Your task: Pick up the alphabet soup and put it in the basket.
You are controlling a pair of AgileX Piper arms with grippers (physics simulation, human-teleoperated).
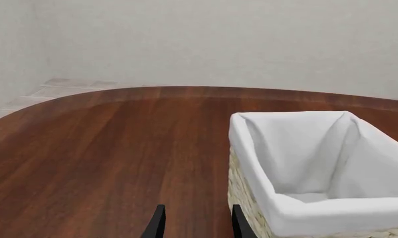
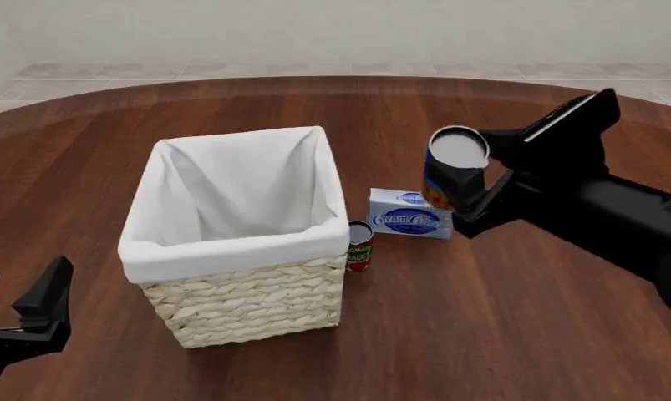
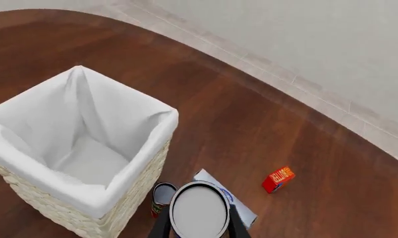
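Sitting in view are one cream wicker basket with white lining (image 2: 241, 251), two cylindrical cans, namely the blue-and-orange soup can (image 2: 454, 170) and a smaller red-and-green can (image 2: 360, 246), one pale blue cream cheese box (image 2: 409, 216) and one small red box (image 3: 278, 179).

Right claw (image 2: 465, 185) holds alphabet soup (image 2: 454, 168) aloft, right of basket (image 2: 237, 251), above cream-cheese box (image 2: 409, 215).

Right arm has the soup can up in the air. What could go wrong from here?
1. The alphabet soup is lifted but sits beside the basket, not over it; releasing now would likely drop it on the cream cheese box or red can.
2. Crossing low could clip the lined rim.
3. The right gripper holds it around its middle, but it might still slip.
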